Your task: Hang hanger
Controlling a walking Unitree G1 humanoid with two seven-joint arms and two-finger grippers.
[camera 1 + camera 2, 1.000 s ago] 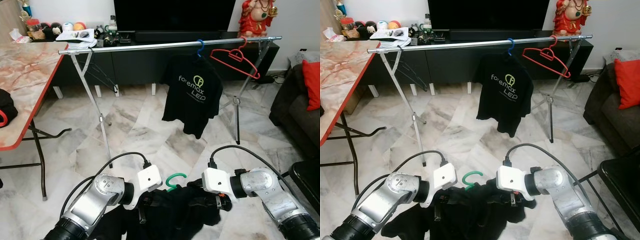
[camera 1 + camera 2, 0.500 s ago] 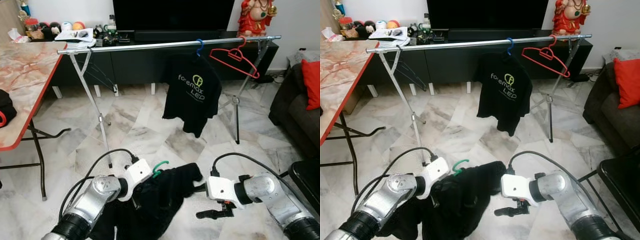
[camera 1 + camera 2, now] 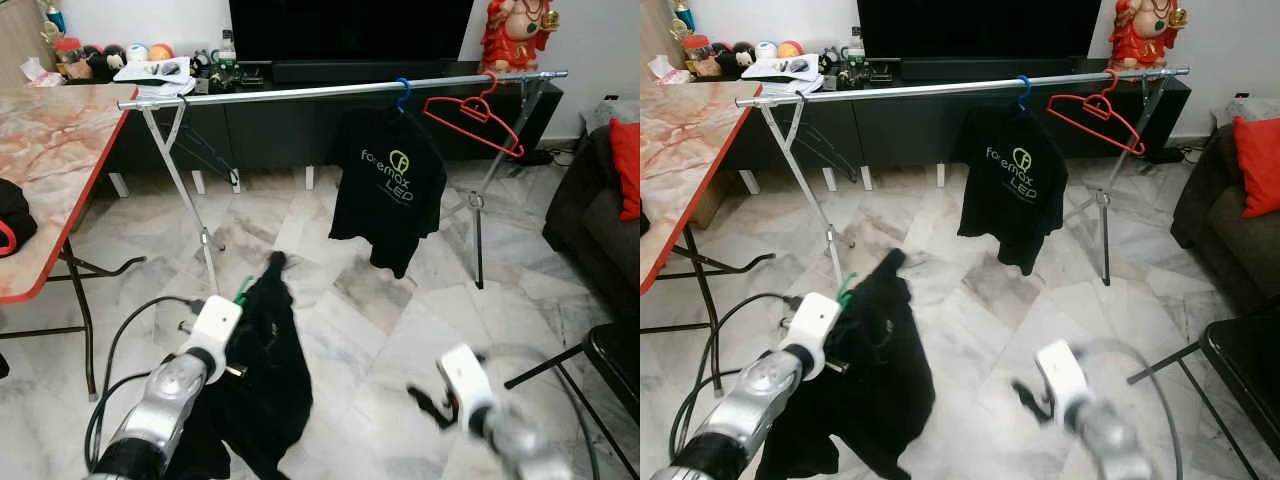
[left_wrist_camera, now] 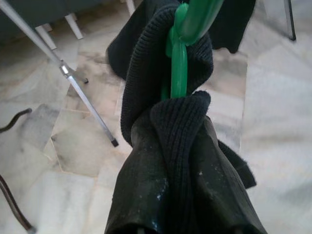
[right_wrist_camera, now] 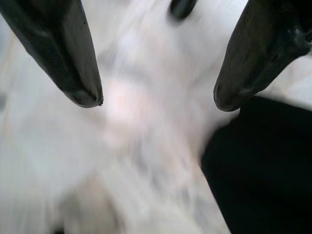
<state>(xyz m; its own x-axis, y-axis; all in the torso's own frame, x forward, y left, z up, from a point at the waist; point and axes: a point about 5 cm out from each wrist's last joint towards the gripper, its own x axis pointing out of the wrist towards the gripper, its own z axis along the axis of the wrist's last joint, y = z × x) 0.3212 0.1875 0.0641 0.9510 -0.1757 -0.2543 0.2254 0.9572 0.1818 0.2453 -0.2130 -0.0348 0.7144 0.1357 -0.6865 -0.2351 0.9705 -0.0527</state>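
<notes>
A green hanger (image 3: 243, 290) carries a black knitted garment (image 3: 265, 375) that hangs from my left gripper (image 3: 236, 338), low over the floor near the rack's left leg. In the left wrist view the garment's ribbed cloth is pinched between the shut fingers, with the green hanger's neck beyond their tips. My right gripper (image 5: 156, 102) is open and holds nothing. It is blurred, down at the lower right (image 3: 428, 402) over the marble floor. The metal rail (image 3: 300, 92) stands ahead and bears a black printed T-shirt (image 3: 390, 190) on a blue hanger and a bare red hanger (image 3: 475, 110).
A marble-topped table with a red edge (image 3: 50, 170) stands at the left. On the right are a dark sofa with a red cushion (image 3: 625, 165) and a black stool (image 3: 615, 350). The rack's splayed legs (image 3: 205, 240) stand on the floor, with a black TV cabinet behind them.
The left arm has moved the hanger and garment to the left, so the cloth now hangs free. The right gripper has let go of it and swung down to the right.
</notes>
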